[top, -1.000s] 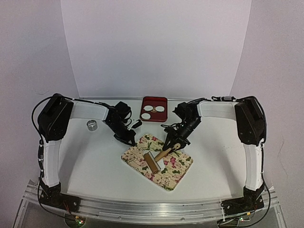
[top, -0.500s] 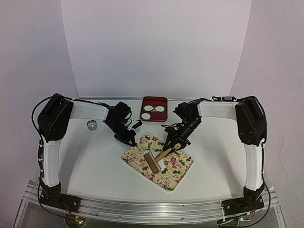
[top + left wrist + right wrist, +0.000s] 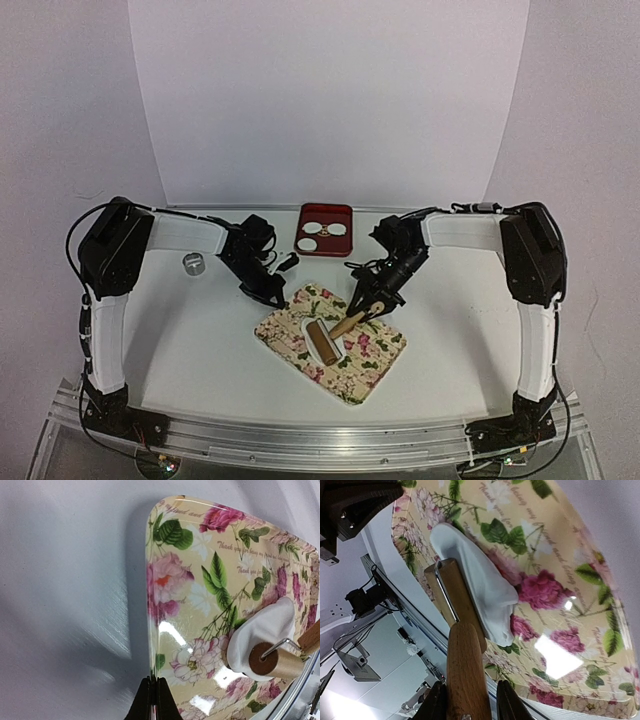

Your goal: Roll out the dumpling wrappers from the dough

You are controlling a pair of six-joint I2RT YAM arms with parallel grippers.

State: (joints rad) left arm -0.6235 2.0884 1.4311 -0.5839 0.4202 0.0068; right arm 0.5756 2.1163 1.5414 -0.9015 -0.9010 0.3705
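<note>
The dough (image 3: 480, 582) is a flattened white piece on the floral mat (image 3: 375, 365), partly under the wooden roller (image 3: 322, 341); it also shows in the left wrist view (image 3: 267, 630). My right gripper (image 3: 368, 306) is shut on the roller's wooden handle (image 3: 465, 675), with the barrel resting on the dough. My left gripper (image 3: 272, 295) is shut on the mat's far left edge (image 3: 150, 645), its fingertips (image 3: 161, 700) pinching the rim. Three round white dumpling wrappers (image 3: 325, 233) lie in the red tray (image 3: 326, 213) at the back.
A small metal ring (image 3: 193, 262) stands on the white table in front of my left forearm. The red tray sits just behind the mat, between both arms. The table's near metal rail (image 3: 300, 440) runs along the front.
The roller has shifted slightly to the right over the dough, and my right gripper moved with it. My left gripper has stayed on the mat's edge.
</note>
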